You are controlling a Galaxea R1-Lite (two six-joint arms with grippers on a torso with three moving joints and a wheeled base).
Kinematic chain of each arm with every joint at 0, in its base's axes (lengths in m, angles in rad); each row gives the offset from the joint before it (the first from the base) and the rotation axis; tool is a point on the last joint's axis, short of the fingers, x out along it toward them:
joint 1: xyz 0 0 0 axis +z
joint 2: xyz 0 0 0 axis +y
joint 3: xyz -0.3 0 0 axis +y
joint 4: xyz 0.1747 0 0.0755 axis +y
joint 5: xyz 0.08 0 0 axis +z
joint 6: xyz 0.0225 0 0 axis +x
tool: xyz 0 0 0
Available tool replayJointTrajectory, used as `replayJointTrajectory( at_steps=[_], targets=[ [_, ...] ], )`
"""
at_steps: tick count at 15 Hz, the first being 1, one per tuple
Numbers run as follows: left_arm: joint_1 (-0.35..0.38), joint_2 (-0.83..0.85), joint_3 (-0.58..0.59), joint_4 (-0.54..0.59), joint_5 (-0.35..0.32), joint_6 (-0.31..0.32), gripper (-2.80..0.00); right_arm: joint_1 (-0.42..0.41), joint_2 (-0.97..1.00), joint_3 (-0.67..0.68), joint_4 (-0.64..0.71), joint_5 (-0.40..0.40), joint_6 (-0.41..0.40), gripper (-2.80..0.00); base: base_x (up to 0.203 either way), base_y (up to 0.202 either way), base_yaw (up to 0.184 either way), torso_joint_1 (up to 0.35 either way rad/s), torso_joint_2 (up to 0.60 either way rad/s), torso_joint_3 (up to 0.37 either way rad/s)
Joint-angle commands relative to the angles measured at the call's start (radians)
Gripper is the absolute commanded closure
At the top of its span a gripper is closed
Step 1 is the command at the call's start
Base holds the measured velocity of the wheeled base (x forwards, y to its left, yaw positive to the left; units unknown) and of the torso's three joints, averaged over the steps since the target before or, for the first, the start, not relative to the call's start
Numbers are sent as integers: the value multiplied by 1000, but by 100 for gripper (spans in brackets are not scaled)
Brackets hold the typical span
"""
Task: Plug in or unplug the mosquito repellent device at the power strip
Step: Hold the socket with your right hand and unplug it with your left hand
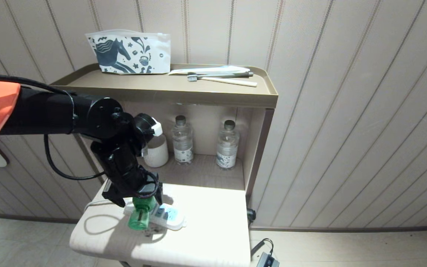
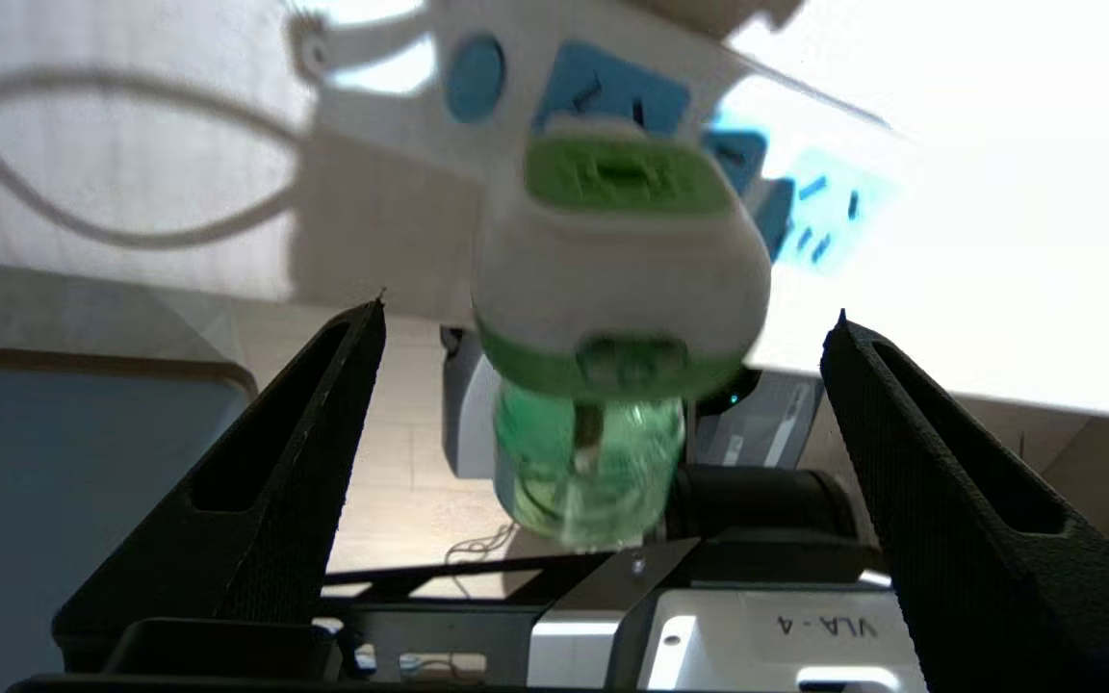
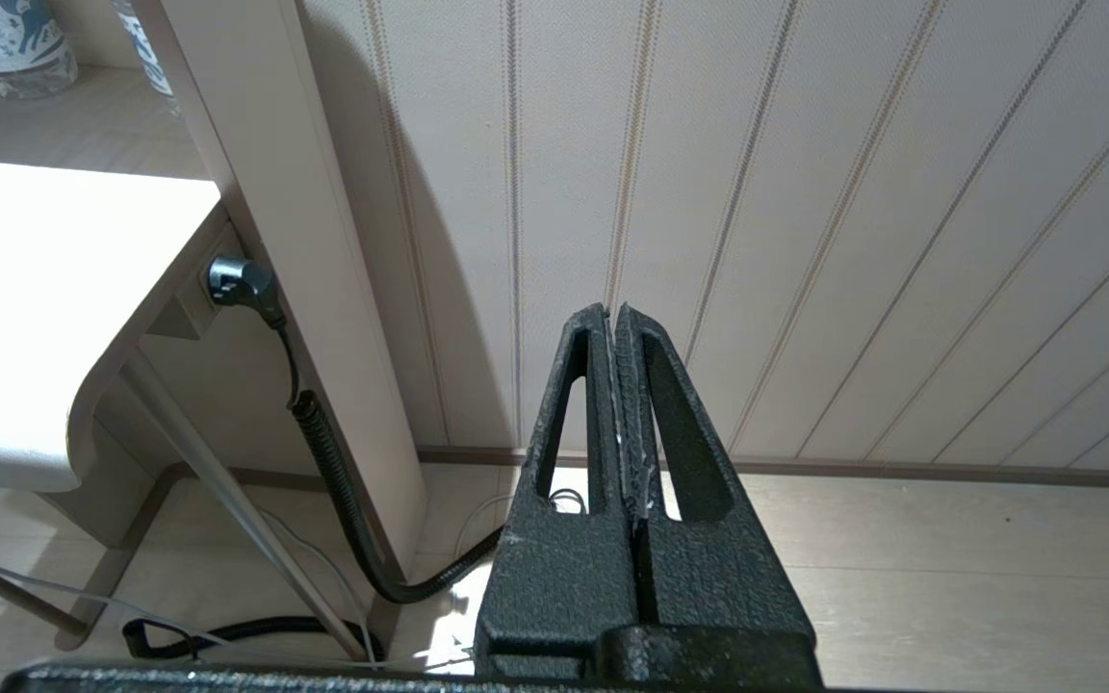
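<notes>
Spread wide on either side of the mosquito repellent device [image 2: 617,289] without touching it, the left pincer [image 2: 603,337] risked knocking the unit, seated in the power strip [image 1: 169,217] on the surface [image 1: 213,237], askew when closing in.

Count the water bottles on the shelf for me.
2: one bottle at the middle of the shelf, the other bottle to its right. The arm may hide more on the left.
</notes>
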Motion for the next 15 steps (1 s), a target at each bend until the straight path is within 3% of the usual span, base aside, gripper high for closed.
replayJointTrajectory(
  at_steps=[1, 15],
  targets=[
    [40, 46, -38, 9, 1, 2, -280, 0, 1, 0, -1, 0, -1, 0, 0, 0, 0, 0, 0, 0],
    [2, 100, -50, 12, -3, 11, -280, 0, 1, 0, -1, 0, 0, 0, 0, 0, 0, 0, 0, 0]
  ],
)
